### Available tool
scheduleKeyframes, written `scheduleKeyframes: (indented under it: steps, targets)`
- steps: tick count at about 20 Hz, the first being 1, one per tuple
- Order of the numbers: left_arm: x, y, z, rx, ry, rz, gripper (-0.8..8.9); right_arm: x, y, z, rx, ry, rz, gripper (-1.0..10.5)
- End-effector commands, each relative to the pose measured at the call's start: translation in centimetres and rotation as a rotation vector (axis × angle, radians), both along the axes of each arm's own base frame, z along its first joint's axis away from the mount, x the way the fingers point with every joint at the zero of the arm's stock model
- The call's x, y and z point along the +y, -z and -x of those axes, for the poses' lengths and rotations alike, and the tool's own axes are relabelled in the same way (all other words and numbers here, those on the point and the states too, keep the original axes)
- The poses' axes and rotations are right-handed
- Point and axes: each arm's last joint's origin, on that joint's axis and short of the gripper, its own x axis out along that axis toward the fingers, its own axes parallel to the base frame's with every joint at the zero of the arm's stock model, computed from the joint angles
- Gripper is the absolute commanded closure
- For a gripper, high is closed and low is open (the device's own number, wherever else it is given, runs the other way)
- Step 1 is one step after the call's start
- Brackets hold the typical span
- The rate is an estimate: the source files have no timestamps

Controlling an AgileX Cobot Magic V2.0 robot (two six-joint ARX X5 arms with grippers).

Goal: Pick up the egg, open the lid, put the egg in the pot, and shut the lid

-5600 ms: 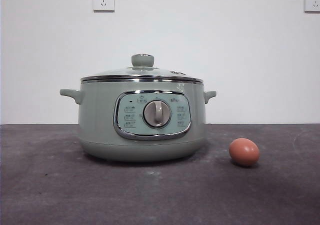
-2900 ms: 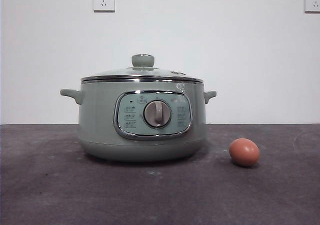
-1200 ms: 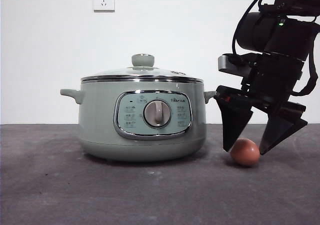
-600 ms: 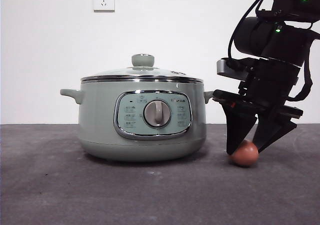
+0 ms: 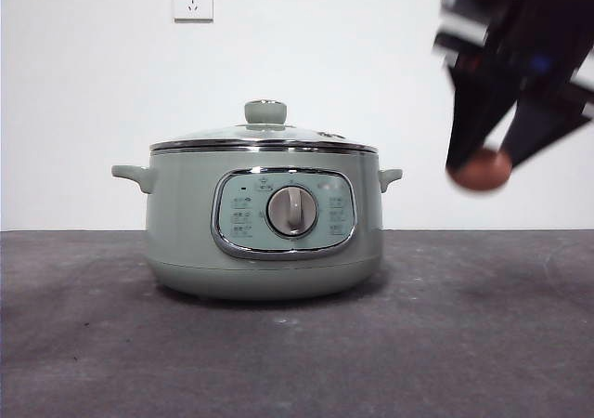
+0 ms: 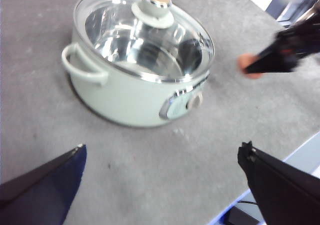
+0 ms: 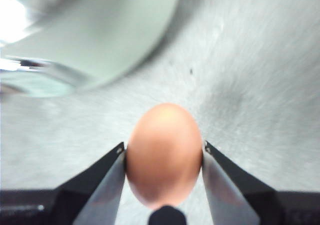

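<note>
Right hand (image 5: 484, 163) clamps the egg (image 5: 480, 170) at frame right, clear of the tabletop (image 5: 278, 362), presumably awaiting lid (image 5: 264, 135) removal from the pot (image 5: 186, 232). Left hand (image 6: 165, 180) hangs wide open, empty.

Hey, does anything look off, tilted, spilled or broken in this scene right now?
Nothing stands out. The lid sits level on the pot, and the egg, intact as far as visible, is clamped in the right end effector, clear of the table.
</note>
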Motion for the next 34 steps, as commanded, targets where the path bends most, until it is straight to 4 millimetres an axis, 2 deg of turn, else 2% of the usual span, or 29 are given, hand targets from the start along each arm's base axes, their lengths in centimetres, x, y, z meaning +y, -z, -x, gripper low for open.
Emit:
scheduleKeyframes:
  steps: [1, 4, 7, 10, 14, 20, 25, 32, 34]
  targets:
    - [-0.3, -0.5, -1.5, -0.014, 0.014, 0.027, 1.53, -0.8, -2.7, 2.1, -0.090, -0.001, -0.032, 9.6]
    - [-1.2, -1.4, -4.2, -0.044, 0.032, 0.020, 1.53, -2.1, -5.6, 5.4, -0.188, 0.000, -0.072, 9.6]
    - [-2.9, -2.7, -7.1, -0.073, 0.036, -0.041, 1.53, -3.2, -7.2, 7.9, -0.246, 0.000, -0.095, 9.6]
    - [-5.8, -4.1, -10.4, -0.122, 0.061, -0.084, 1.54, -3.9, -8.1, 9.7, -0.287, 0.000, -0.112, 9.6]
    - [-9.8, -4.7, -14.8, -0.160, 0.065, -0.151, 1.54, -4.3, -8.5, 10.8, -0.297, 0.001, -0.116, 9.6]
    - [-14.0, -2.8, -20.4, -0.127, 0.085, -0.205, 1.54, -4.4, -8.6, 11.0, -0.305, 0.001, -0.120, 9.6]
    - [-15.6, 0.2, -22.8, -0.090, 0.072, -0.243, 1.54, -4.4, -8.6, 11.0, -0.306, 0.001, -0.120, 9.6]
    - [-17.4, 2.6, -23.8, -0.064, 0.100, -0.261, 1.54, -4.4, -8.6, 11.0, -0.310, 0.001, -0.121, 9.6]
    - [-17.4, 2.9, -23.9, -0.055, 0.083, -0.280, 1.91, -4.4, -8.6, 11.0, -0.310, 0.001, -0.121, 9.6]
